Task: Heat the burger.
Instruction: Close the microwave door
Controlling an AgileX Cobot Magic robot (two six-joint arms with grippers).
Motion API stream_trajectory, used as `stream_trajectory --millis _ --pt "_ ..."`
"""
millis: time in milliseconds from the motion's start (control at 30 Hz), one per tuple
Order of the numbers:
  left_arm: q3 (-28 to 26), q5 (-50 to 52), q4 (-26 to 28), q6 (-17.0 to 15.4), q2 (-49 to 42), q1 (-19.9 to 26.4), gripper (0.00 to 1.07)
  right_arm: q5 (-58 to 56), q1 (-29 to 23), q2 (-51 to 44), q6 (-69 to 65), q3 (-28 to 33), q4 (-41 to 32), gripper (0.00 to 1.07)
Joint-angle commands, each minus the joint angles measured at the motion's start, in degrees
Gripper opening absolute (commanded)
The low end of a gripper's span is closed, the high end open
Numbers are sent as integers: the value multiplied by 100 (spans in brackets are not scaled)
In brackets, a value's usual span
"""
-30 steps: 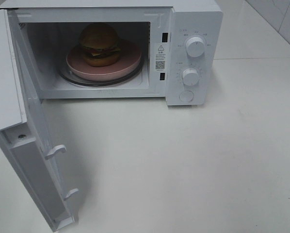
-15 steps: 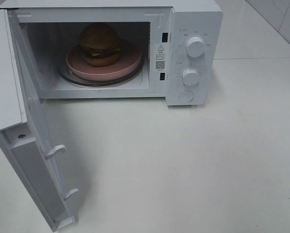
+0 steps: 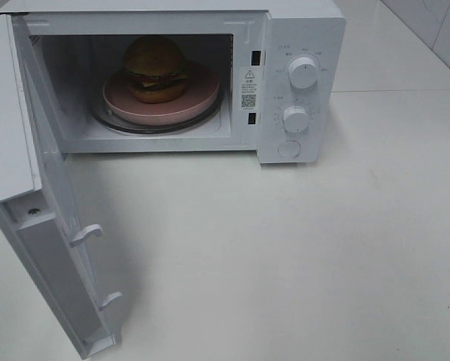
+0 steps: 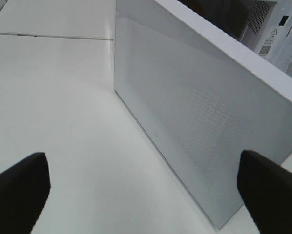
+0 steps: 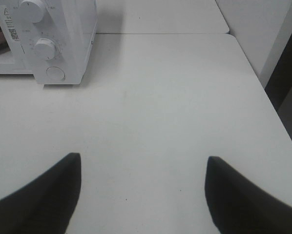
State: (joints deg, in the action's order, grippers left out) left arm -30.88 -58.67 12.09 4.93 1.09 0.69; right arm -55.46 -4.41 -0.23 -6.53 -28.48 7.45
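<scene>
Left fingers (image 4: 19, 187): spread wide, nothing between them. They face the outer panel of the open door (image 4: 195, 122), close to it but not touching as far as I can see.

Right fingers (image 5: 43, 195): also spread and empty, hanging over bare counter (image 5: 160, 112), well apart from the microwave (image 5: 73, 44), which sits far-left of them. Neither arm shows in the high view.

Burger (image 3: 154, 68): inside the cavity, upright, centred on the pink plate (image 3: 204, 99), which rests on the glass turntable (image 3: 210, 116). The microwave is at the far left of the counter and the door is swung out toward the near left, with its latch hooks (image 3: 86, 235) exposed.

Handling, my read:
- The burger looks light and soft, a stack of loose layers. Pinching the bun would crush it or shear the layers.
- If it has to move, take the plate by its rim. The plate is stiff, probably slick and breakable, and wider than the burger, so keep it level.
- It seems well placed as it is, so I'd leave it alone.

Loading looks done. What's left is to shut the door, then set the upper knob (image 3: 303, 73) and lower knob (image 3: 295, 118). For the door, push flat on the outer panel near the free edge, with no grip needed. Risk: a hard slam could jolt the plate.
</scene>
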Motion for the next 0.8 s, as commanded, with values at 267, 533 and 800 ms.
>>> stream_trajectory --millis 267,533,800 --pt "-46 1106 -395 -11 985 6 54 29 29 -143 -57 0 11 68" --pt "218 1667 -384 -23 2040 6 10 29 29 -143 -57 0 11 68" --pt "802 3455 -367 -11 2790 6 0 29 29 -143 -57 0 11 68"
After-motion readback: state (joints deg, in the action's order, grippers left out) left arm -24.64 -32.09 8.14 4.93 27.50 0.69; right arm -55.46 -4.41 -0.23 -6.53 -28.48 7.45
